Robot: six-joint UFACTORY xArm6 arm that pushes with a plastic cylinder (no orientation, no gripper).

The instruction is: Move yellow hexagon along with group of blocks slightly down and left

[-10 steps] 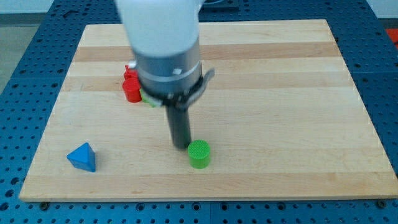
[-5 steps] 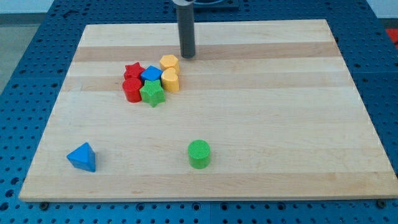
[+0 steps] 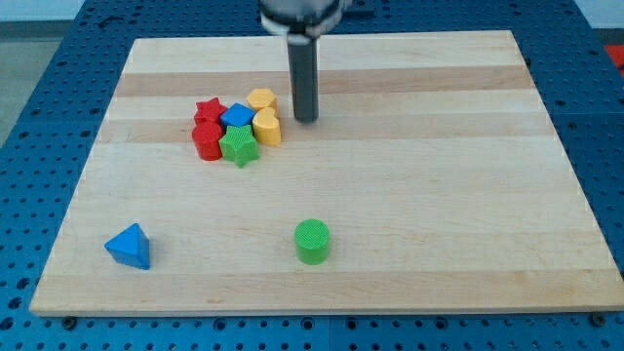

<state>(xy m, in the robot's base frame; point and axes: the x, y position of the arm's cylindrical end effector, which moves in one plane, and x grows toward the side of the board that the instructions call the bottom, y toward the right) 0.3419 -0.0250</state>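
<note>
A tight group of blocks lies left of the board's middle. It holds a yellow hexagon (image 3: pixel 261 99) at its upper right, a second yellow block (image 3: pixel 267 127) just below it, a blue block (image 3: pixel 237 117), a red star (image 3: pixel 208 108), another red block (image 3: pixel 206 140) and a green star (image 3: pixel 239 147). My tip (image 3: pixel 306 119) rests on the board just to the right of the two yellow blocks, a small gap away from them.
A green cylinder (image 3: pixel 313 241) stands alone near the view's bottom centre. A blue triangle (image 3: pixel 129 246) lies at the bottom left. The wooden board (image 3: pixel 439 195) has blue perforated table around it.
The rod went from beside the green cylinder to beyond the group, then came nearer and slightly right, beside the yellow blocks. The group has barely shifted.
</note>
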